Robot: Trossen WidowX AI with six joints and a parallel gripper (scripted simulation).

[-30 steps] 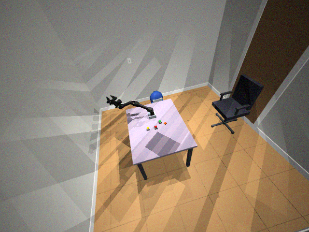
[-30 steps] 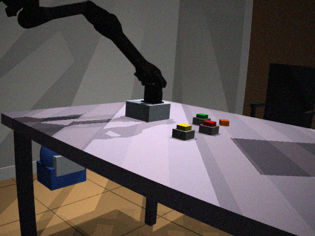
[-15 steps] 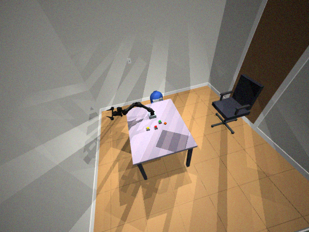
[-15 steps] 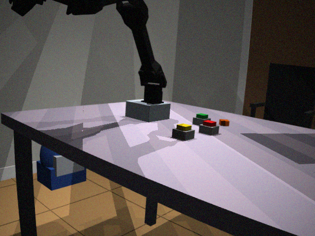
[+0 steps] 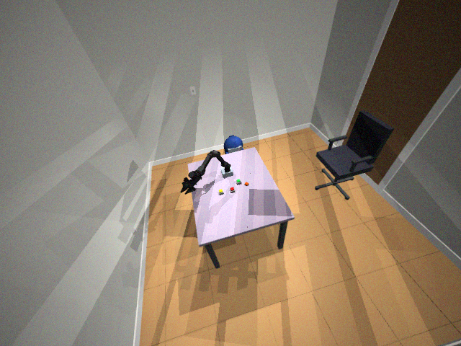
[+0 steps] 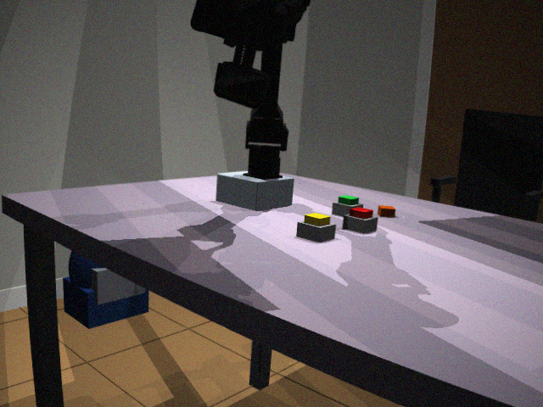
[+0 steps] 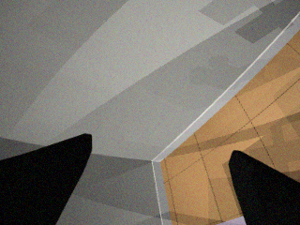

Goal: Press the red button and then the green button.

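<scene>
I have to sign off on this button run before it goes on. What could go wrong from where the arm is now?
1. The open, empty gripper hangs past the table's left edge; swinging in low could clip that edge.
2. The yellow button sits closest to the red button on the gripper's side; wide fingers might press it too.
3. The orange block lies close beside the red and green button, so overshoot could nudge it.

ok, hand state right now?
Black parallel-jaw hand: open, holding nothing. It sits past the lilac table's edge, well away from the buttons.
</scene>
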